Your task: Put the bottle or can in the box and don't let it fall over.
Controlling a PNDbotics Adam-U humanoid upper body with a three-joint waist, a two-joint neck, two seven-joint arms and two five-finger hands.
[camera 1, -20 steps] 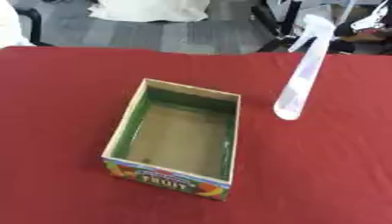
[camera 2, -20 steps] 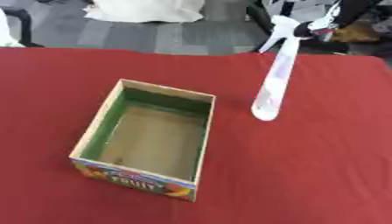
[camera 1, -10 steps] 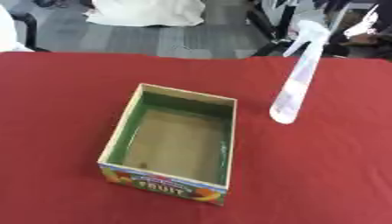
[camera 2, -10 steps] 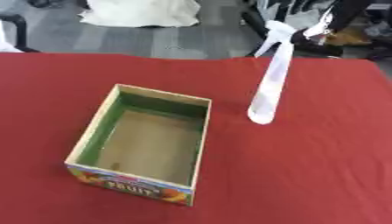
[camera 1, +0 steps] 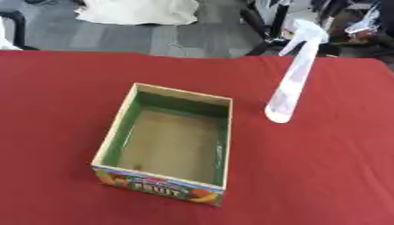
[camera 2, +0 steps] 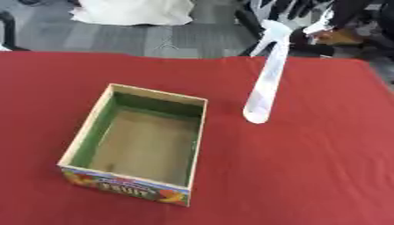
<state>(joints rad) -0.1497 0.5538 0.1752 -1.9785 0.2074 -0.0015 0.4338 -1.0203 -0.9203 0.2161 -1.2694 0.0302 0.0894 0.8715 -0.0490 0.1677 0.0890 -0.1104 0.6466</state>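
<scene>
A tall, slim white spray bottle (camera 1: pixel 291 81) with a trigger head stands upright on the red table (camera 1: pixel 323 176), to the right of the box and clear of it. The box (camera 1: pixel 168 139) is an open cardboard carton with green inner walls and a fruit print on its front; nothing lies inside it. One of my hands shows at the top right of both views.
Beyond the table's far edge lie a grey floor, a white cloth heap (camera 1: pixel 138 9) and dark chair legs (camera 1: pixel 265 26). Red tabletop stretches to the left of the box and in front of the bottle.
The whole picture has shifted a little, so the camera has moved. Bottle and box keep the same places relative to each other.
</scene>
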